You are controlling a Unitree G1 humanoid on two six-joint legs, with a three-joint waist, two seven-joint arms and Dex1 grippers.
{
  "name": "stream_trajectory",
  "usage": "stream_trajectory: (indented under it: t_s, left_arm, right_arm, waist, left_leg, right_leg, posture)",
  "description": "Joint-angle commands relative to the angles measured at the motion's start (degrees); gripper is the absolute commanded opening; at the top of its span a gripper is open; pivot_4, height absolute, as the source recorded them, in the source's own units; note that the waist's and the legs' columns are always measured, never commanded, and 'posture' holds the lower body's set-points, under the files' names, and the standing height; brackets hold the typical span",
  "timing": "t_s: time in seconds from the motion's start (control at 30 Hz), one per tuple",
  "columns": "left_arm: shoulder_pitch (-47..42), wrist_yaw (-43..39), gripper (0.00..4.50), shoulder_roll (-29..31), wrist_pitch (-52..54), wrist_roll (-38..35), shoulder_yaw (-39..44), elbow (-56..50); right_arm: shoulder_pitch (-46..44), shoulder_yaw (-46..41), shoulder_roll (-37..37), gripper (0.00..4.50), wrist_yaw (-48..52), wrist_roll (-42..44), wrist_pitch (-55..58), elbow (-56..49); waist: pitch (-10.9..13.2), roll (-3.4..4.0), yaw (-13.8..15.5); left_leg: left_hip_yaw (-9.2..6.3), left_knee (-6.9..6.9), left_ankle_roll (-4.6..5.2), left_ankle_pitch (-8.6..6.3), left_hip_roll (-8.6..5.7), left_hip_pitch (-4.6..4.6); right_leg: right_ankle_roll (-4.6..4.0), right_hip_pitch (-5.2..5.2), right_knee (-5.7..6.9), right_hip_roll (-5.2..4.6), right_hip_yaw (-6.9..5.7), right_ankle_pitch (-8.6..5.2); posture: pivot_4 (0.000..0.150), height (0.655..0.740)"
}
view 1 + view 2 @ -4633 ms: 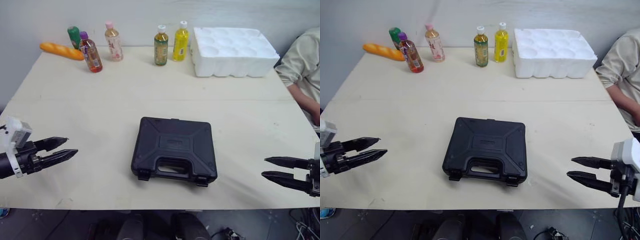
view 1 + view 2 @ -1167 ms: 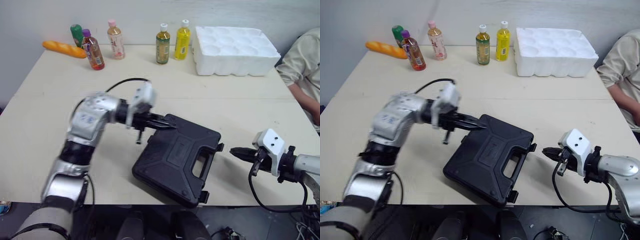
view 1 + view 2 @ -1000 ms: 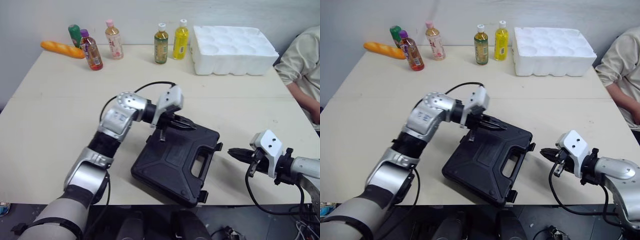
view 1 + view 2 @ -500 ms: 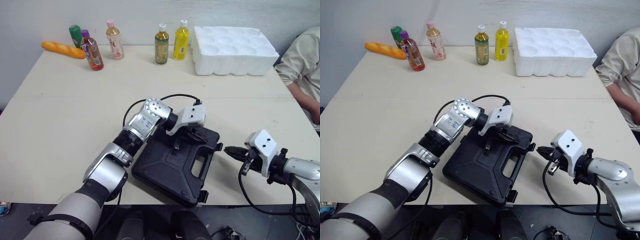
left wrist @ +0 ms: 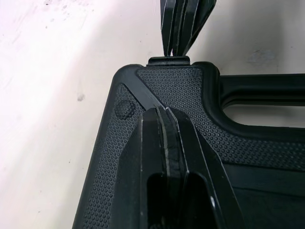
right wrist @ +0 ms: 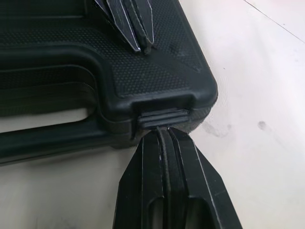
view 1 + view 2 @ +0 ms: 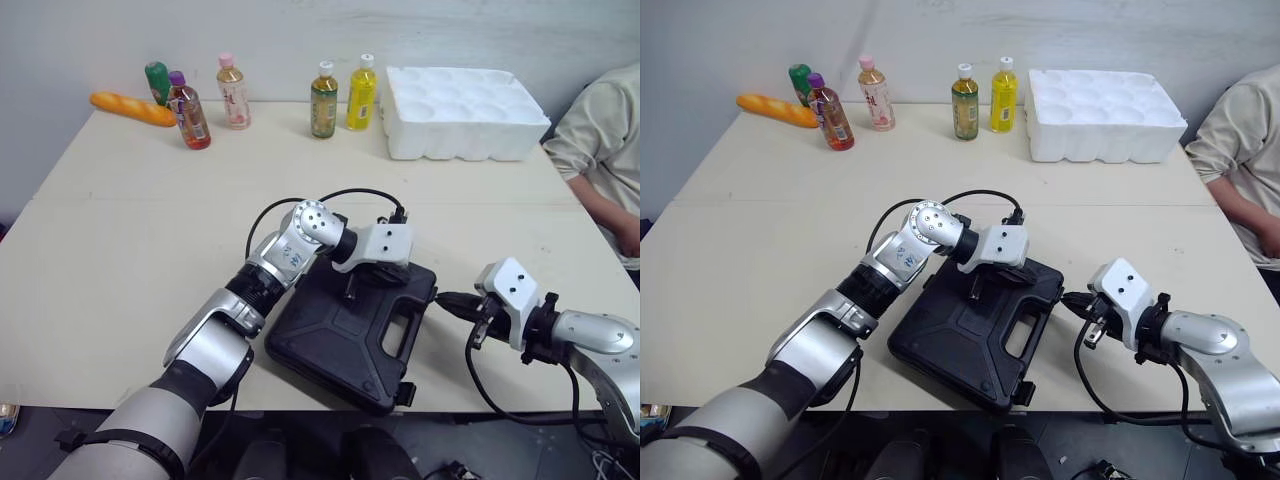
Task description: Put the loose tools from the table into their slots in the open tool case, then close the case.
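Observation:
The black tool case (image 7: 335,345) lies closed on the table, turned so its handle (image 7: 405,338) faces front right. My left gripper (image 7: 378,275) is shut and rests on the lid near the case's far right corner; its fingertips (image 5: 165,112) sit just behind a latch (image 5: 168,60). My right gripper (image 7: 445,298) is shut, and its tip (image 6: 164,131) touches that same latch (image 6: 162,117) from the table side. In the right wrist view the left gripper (image 6: 128,24) lies on the textured lid beyond the latch.
Several drink bottles (image 7: 234,92) and a bread loaf (image 7: 130,106) line the table's back edge. A white foam tray (image 7: 465,100) sits at the back right. A person's sleeve (image 7: 600,130) shows at the right edge. Bare tabletop (image 7: 120,260) lies left of the case.
My left gripper slid right across the lid to the corner by the latch. My right gripper moved in to the latch. The case itself stayed put over the last second.

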Motion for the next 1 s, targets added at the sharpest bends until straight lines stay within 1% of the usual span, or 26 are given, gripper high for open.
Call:
stream_trajectory:
  t_s: [0.03, 0.57, 0.83, 1.0]
  left_arm:
    - [3.55, -2.91, 0.04, 0.58, 2.27, 4.17, -4.73, 2.90]
    - [3.53, -2.81, 0.04, -0.20, 2.48, 3.97, -4.57, 2.50]
    - [4.30, -2.46, 0.04, -0.44, 2.35, 4.38, -5.04, 1.65]
    - [4.37, -2.09, 0.04, -1.03, 2.53, 4.39, -4.88, 1.04]
  right_arm:
    - [-1.17, -0.29, -0.30, 0.11, 0.21, 0.38, -0.55, -0.76]
    - [-4.69, 3.30, 1.05, 0.11, 0.03, 0.56, 0.13, -1.09]
    - [-6.02, 2.58, 1.61, 0.11, 0.78, 2.39, 1.37, -3.42]
    - [-5.34, 2.90, 1.02, 0.11, 1.12, 0.84, 0.62, -1.78]
  waist:
    - [-0.05, -0.03, 0.00]
    - [-0.16, -0.06, -0.34]
    - [-0.17, -0.06, -0.68]
    - [-0.17, -0.06, -0.71]
  left_leg:
    - [0.00, 0.00, 0.00, 0.00, 0.00, 0.00]
    - [-0.01, -0.02, 0.20, -0.11, 0.03, 0.02]
    - [-0.01, -0.05, 0.25, -0.15, 0.05, 0.04]
    - [-0.02, -0.06, 0.26, -0.15, 0.05, 0.04]
  right_leg:
    - [0.00, 0.00, 0.00, 0.00, 0.00, 0.00]
    - [0.00, 0.00, 0.00, 0.01, 0.01, 0.00]
    - [0.00, -0.01, 0.02, 0.03, 0.02, 0.00]
    - [0.00, -0.01, 0.01, 0.03, 0.02, 0.00]
  posture:
    - [0.150, 0.7400]
    - [0.150, 0.7400]
    - [0.150, 0.7400]
    - [0.150, 0.7400]
